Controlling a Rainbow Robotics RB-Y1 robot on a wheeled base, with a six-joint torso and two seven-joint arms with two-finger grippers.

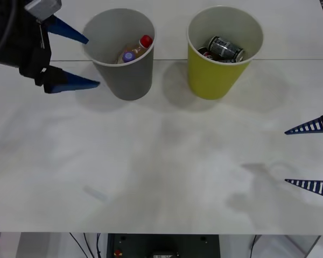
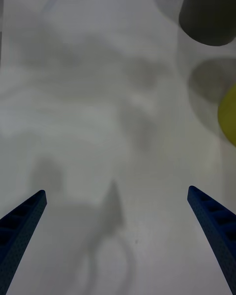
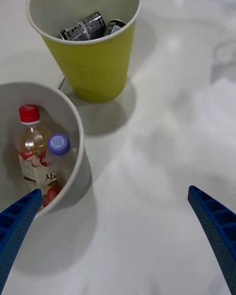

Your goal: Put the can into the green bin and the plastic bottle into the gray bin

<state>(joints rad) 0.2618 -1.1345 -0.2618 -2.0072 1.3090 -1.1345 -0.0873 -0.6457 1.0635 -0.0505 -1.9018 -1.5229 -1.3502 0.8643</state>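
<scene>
Left gripper hangs at about 10 o'clock on the table, just beside the gray bin, its blue fingers spread wide with nothing between them; one fingertip sits near the bin's rim and the other near its lower wall. Right gripper is at about 3 o'clock, at the table's edge and well apart from both bins, also wide open and empty. The gray bin stands upright at 11 o'clock and holds two plastic bottles leaning together: a red-capped bottle with pale amber liquid and a fruit label, and a purple-capped bottle resting against it. The green bin stands upright at 1 o'clock, beside the gray one but not touching it (a strip of table shows between them). Inside it lies a can on its side, dark-bodied with white lettering and a silvery end, and a second can is partly tucked beside it; whether either is the plain silver one I cannot tell.
</scene>
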